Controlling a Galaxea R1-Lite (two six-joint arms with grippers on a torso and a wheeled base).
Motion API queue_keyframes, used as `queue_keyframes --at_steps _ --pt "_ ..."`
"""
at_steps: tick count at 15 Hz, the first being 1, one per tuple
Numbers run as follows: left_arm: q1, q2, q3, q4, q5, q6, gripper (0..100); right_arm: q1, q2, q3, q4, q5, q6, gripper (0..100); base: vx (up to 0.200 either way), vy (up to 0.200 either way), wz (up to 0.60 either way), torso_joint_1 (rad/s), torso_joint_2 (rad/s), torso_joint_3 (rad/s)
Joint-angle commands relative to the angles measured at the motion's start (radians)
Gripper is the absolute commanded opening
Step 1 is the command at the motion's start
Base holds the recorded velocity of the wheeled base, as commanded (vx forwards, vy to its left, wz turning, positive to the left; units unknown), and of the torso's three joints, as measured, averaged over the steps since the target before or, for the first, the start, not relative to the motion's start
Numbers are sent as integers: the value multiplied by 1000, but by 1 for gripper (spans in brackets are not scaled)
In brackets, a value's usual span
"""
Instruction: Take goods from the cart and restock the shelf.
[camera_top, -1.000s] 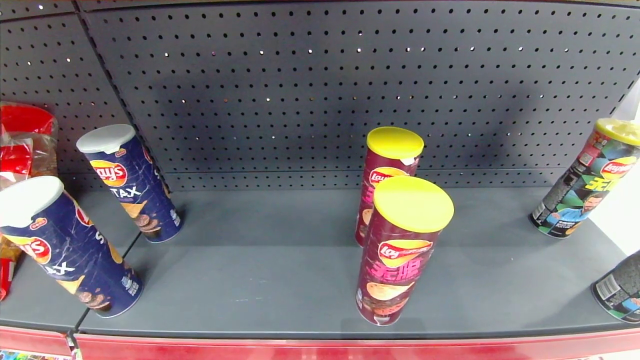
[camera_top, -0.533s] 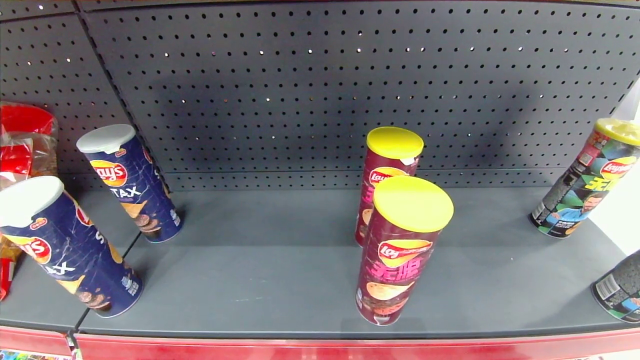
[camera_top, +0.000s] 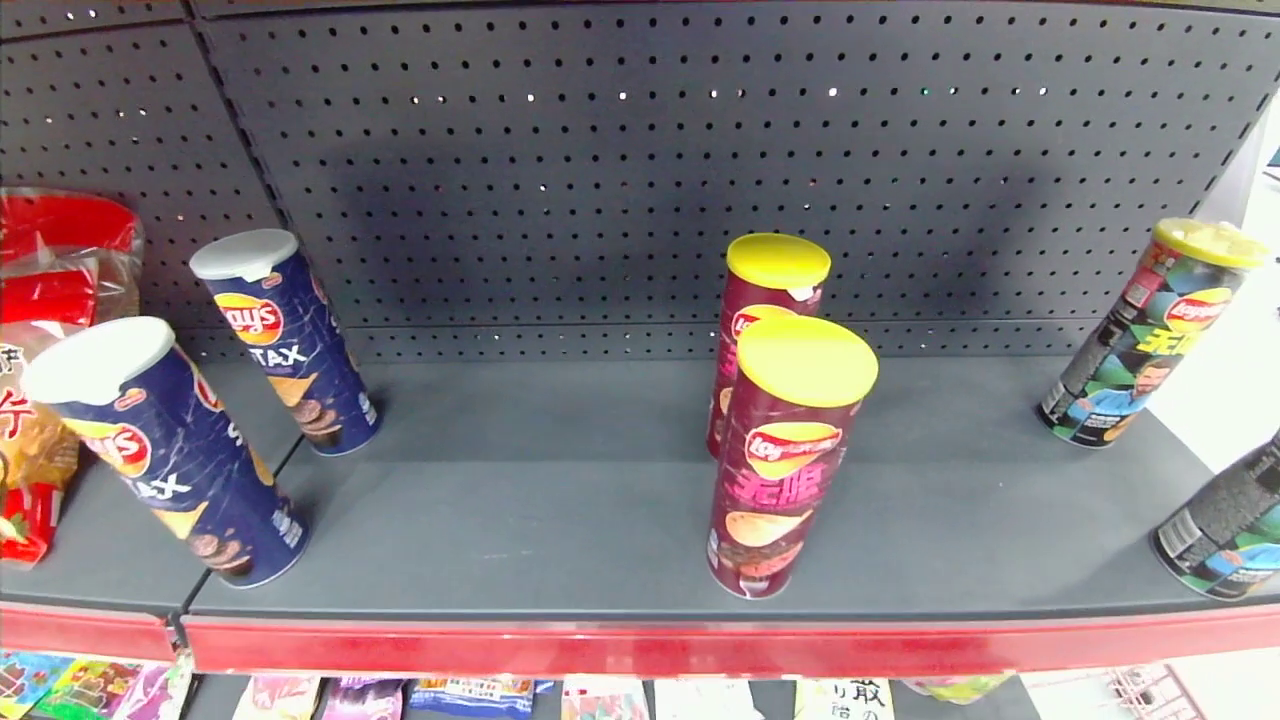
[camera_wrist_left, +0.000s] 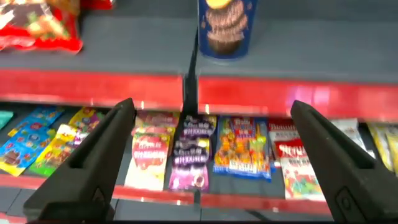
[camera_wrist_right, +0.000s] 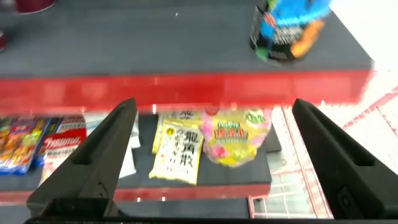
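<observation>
Shelf (camera_top: 560, 520) carried six upright cans, we counted two blue cans (camera_top: 170, 450), two maroon cans (camera_top: 790, 450), two black-green cans (camera_top: 1140, 340), left gripper (camera_wrist_left: 211, 109) and right gripper (camera_wrist_right: 214, 106) gaped wide before its red lip, apart from every can.

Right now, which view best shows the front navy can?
The head view: the front navy can shows whole, lid to base. The left wrist view catches its lower end; the right wrist view faces the shelf's other end.

Backed by dark grey pegboard (camera_top: 640, 170) pricked with light through some holes, split by an upright seam (camera_top: 250, 170) at left, floored by a grey shelf (camera_top: 560, 500), edged by a red strip (camera_top: 700, 645).
</observation>
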Motion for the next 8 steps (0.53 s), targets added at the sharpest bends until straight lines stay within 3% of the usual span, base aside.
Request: queue_keyframes --at_steps 1,8 --pt "0 6 0 0 1 0 100 0 2 0 0 0 -1 100 0 0 0 0 0 0" --pt "0 6 0 0 1 0 100 0 2 0 1 0 1 100 0 0 0 0 0 0"
